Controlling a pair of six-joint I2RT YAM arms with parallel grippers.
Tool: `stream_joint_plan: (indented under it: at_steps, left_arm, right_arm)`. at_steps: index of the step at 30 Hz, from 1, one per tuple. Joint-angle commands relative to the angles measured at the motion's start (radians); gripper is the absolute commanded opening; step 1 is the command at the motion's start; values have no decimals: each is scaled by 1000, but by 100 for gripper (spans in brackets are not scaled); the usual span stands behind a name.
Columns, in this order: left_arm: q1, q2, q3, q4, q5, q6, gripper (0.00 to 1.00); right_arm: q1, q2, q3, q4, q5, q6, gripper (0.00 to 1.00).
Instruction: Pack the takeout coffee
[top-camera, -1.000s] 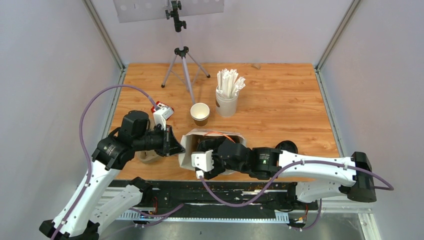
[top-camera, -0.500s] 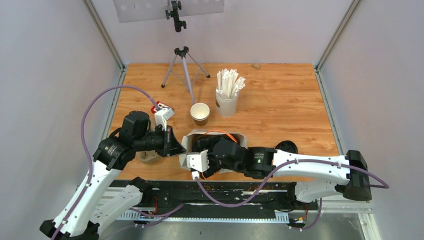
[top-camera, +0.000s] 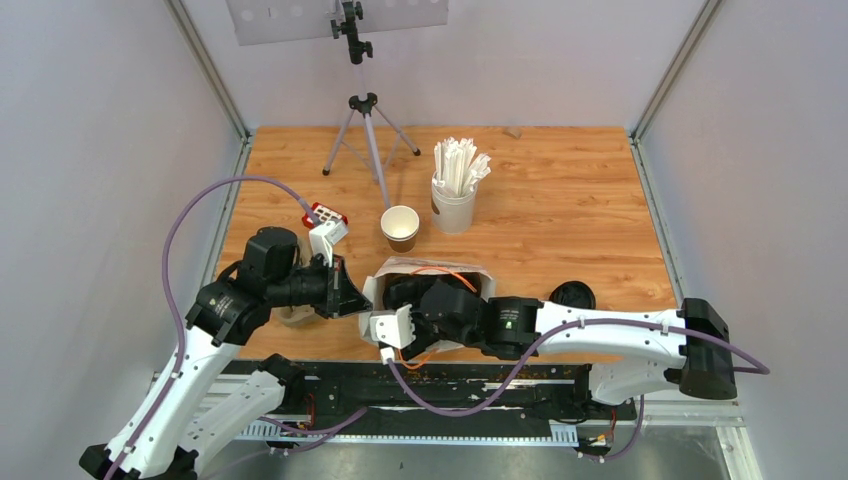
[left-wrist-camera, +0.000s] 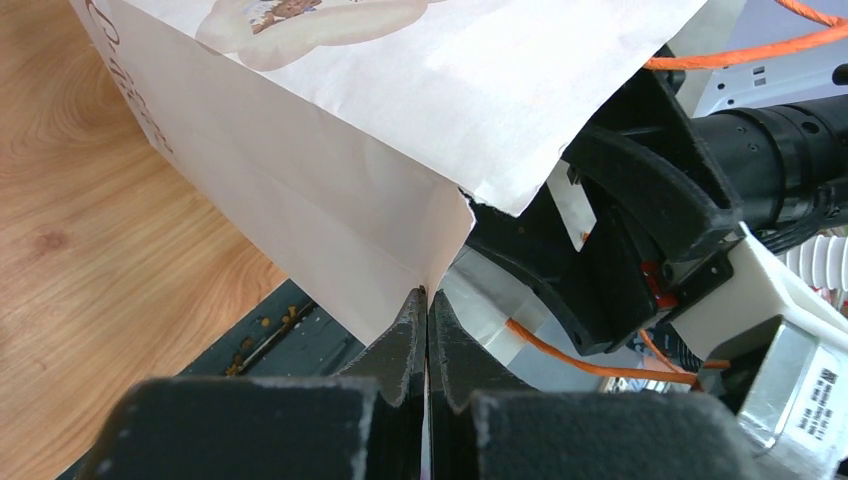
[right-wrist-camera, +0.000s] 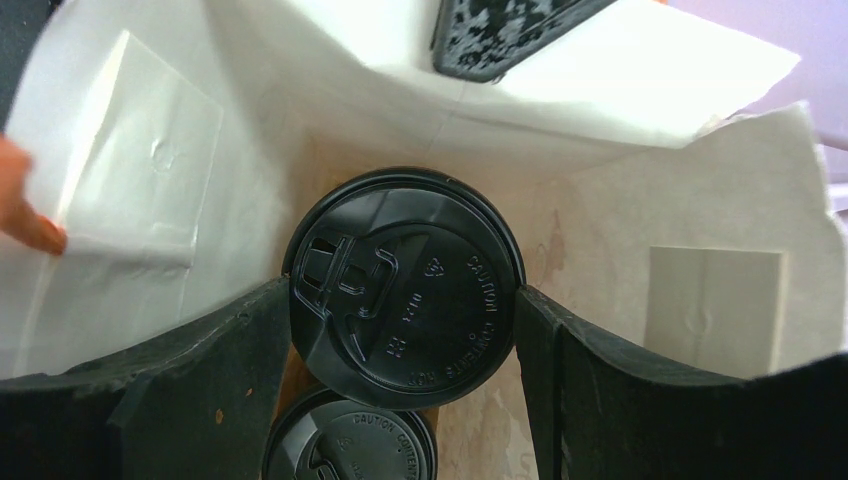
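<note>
A white paper bag (top-camera: 470, 275) stands open near the table's front edge; it also shows in the left wrist view (left-wrist-camera: 350, 150). My left gripper (left-wrist-camera: 428, 300) is shut on the bag's left rim (top-camera: 365, 290) and holds it open. My right gripper (right-wrist-camera: 403, 295) reaches down inside the bag, shut on a takeout coffee (right-wrist-camera: 403, 285) by its black lid. A second lidded coffee (right-wrist-camera: 350, 445) stands on the bag floor just below it. A brown cup with no lid (top-camera: 400, 227) stands behind the bag.
A white cup of wrapped straws (top-camera: 453, 205) stands right of the open cup. A pile of black lids (top-camera: 572, 295) lies right of the bag. A tripod (top-camera: 362, 130) stands at the back. A tan object (top-camera: 293, 316) lies under my left arm.
My right arm has shifted a little to the left, with the gripper still inside the bag. The left gripper keeps its pinch on the rim and has barely moved.
</note>
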Motion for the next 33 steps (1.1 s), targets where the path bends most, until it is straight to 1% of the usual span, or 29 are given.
stream_joint_plan:
  at_steps: [1, 5, 28, 33]
  left_arm:
    - [4, -2, 9, 31, 15, 29, 0]
    - [4, 0, 8, 40, 32, 23, 0]
    - [4, -50, -64, 115, 54, -46, 0]
    - [4, -53, -65, 117, 61, -41, 0]
  right_arm:
    - [-13, -19, -25, 57, 22, -24, 69]
    - [-18, -27, -54, 63, 15, -41, 69]
    - [-27, 24, -57, 112, 29, -74, 68]
    - [-27, 29, -61, 112, 30, -80, 68]
